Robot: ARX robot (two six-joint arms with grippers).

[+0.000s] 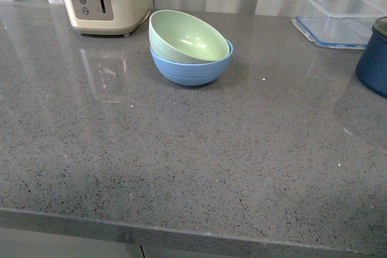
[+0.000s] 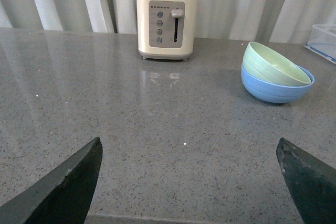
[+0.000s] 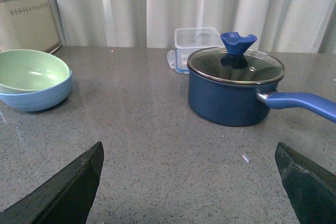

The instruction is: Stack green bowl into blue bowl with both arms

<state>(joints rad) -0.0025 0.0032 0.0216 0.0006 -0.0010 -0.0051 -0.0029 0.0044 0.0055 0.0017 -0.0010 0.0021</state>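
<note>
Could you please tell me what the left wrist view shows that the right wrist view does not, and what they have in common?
Only the left wrist view shows the whole front of the cream two-slot toaster with its lever and buttons, and the open left gripper.

Only the right wrist view shows the dark navy pot with its glass lid, blue knob and blue handle, and the open right gripper.

Both show the pale mint-green round bowl sitting tilted inside the light sky-blue round bowl on the grey speckled countertop, a clear plastic container and the curtain behind.

Front high, wrists low; all 3 share green bowl (image 1: 188, 39).
</note>
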